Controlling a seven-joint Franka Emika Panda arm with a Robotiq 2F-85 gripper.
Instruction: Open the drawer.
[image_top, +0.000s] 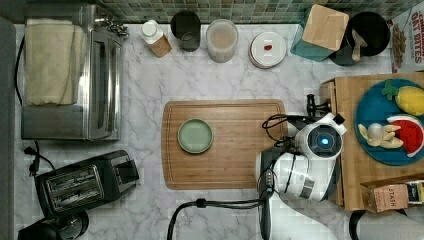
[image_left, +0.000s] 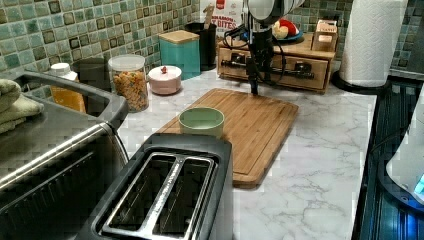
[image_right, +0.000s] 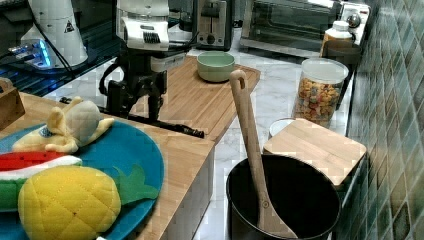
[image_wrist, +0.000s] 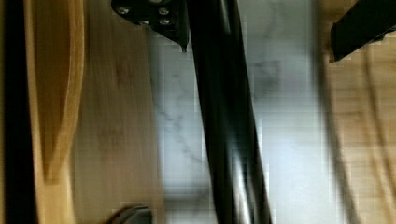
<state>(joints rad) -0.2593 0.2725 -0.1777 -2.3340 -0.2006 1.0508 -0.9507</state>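
Observation:
The drawer (image_left: 320, 75) sits in a low light-wood cabinet at the back of the left view, its front looking flush with the cabinet. A long black bar handle (image_left: 292, 73) runs across it. My gripper (image_left: 255, 89) hangs straight down in front of that handle, near the middle of the drawer. In the wrist view the handle (image_wrist: 224, 116) passes between the two fingers of my gripper (image_wrist: 257, 51), close to one finger (image_wrist: 154, 14), with a gap to the other. The gripper is open. The right view shows my gripper (image_right: 135, 107) standing over the handle (image_right: 175, 126).
A wooden cutting board (image_top: 225, 165) with a green bowl (image_top: 195, 135) lies just beside the cabinet. A blue plate (image_top: 370, 107) of plush fruit and a tea box (image_top: 387, 196) rest on the cabinet top. Jars line the back wall; a toaster (image_top: 85, 182) and toaster oven (image_top: 70, 75) stand further along.

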